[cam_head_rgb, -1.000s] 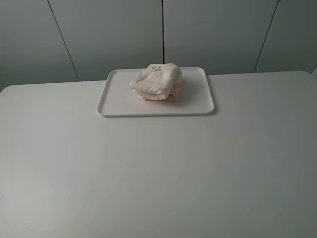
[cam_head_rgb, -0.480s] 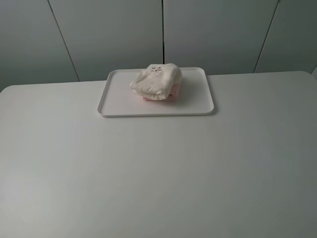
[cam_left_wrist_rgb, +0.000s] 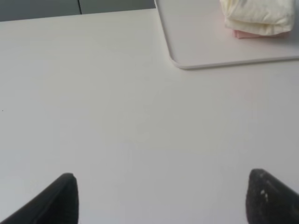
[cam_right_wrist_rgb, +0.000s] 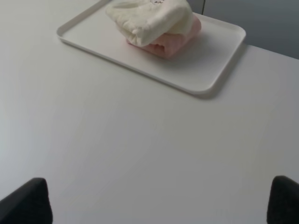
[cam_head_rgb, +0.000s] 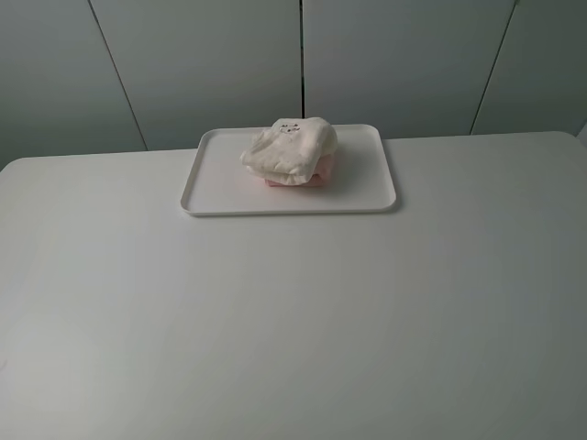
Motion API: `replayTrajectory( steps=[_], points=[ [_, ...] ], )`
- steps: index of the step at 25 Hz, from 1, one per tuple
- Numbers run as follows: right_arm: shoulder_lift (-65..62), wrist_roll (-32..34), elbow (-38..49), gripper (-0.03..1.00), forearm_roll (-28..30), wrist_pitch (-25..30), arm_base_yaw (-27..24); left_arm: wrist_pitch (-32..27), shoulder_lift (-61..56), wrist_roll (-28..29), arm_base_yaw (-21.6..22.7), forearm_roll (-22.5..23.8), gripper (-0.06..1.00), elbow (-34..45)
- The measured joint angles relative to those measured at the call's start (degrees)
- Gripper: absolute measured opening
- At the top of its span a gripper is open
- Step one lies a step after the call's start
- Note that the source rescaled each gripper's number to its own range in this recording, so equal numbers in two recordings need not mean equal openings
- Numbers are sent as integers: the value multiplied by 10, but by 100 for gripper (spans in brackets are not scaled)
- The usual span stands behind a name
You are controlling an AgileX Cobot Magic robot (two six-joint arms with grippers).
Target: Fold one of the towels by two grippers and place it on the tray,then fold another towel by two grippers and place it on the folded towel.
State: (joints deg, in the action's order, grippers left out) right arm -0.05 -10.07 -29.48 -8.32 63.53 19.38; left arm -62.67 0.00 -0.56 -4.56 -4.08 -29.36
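A small dark print on the cream towel (cam_head_rgb: 290, 149) is too small to read; the pink towel (cam_right_wrist_rgb: 173, 39) beneath lies mostly hidden on the tray (cam_head_rgb: 213, 183). My left tool (cam_left_wrist_rgb: 161, 198) and right tool (cam_right_wrist_rgb: 159, 200), fingertips only in view, gape wide and empty above the tabletop (cam_head_rgb: 293, 312).

A plain white table (cam_head_rgb: 275, 321) fills most of the room. Behind it stands a grey panelled wall (cam_head_rgb: 211, 64) with dark seams.

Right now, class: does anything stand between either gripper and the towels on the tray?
Nothing visible does. Only bare table lies between the left gripper or the right gripper, both open, and the tray. There the cream towel sits on the pink towel.
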Motion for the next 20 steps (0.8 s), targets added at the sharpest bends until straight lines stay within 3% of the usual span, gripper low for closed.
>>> replayTrajectory(
  steps=[13, 20],
  points=[
    [0, -2, 0, 100, 0, -2, -4, 3, 0, 0, 0, 4, 95, 0],
    [0, -3, 0, 100, 1, -2, -139, 3, 0, 0, 56, 9, 95, 0]
  ],
)
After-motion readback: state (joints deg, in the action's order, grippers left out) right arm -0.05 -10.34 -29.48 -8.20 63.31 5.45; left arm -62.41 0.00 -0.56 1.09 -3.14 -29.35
